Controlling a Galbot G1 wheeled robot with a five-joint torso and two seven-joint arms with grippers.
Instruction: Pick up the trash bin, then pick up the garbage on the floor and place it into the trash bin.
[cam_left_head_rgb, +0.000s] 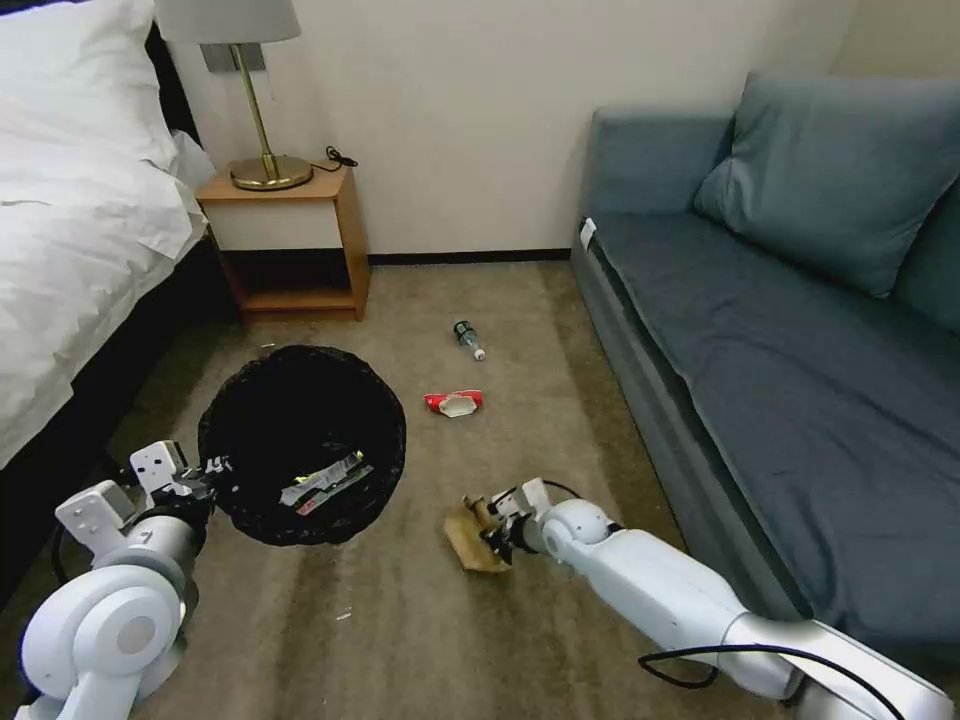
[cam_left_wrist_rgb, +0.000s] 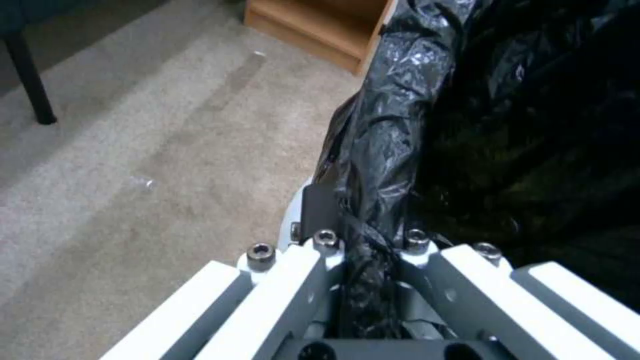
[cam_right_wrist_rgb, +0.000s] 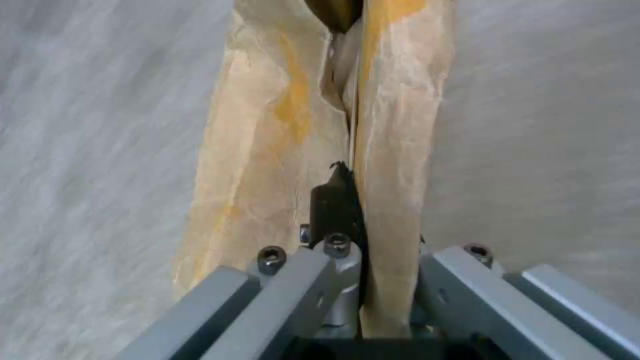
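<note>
- The left gripper (cam_left_head_rgb: 205, 470) is clamped on the rim of the trash bin (cam_left_head_rgb: 300, 440), its fingers pinching the folded-over black liner (cam_left_wrist_rgb: 393, 150); the bin hangs low at the robot's left, mouth tilted toward the head camera, with a yellow-white snack wrapper (cam_left_head_rgb: 325, 482) already inside.
- The right gripper (cam_left_head_rgb: 497, 530) is closed on the crumpled tan paper bag (cam_left_head_rgb: 472, 535) — the wrist view shows a fold of paper (cam_right_wrist_rgb: 380, 200) nipped between the fingers, down near the carpet (cam_left_head_rgb: 420, 620).
- To do this step well, lift the bag clear of the carpet before swinging it across; it is limp and could snag or slip.
- Hold the bin steady and release only once the bag is well over the mouth.
- Still on the floor: the crushed red-and-white packet (cam_left_head_rgb: 453, 402) and, beyond it, the small bottle (cam_left_head_rgb: 468, 338).
</note>
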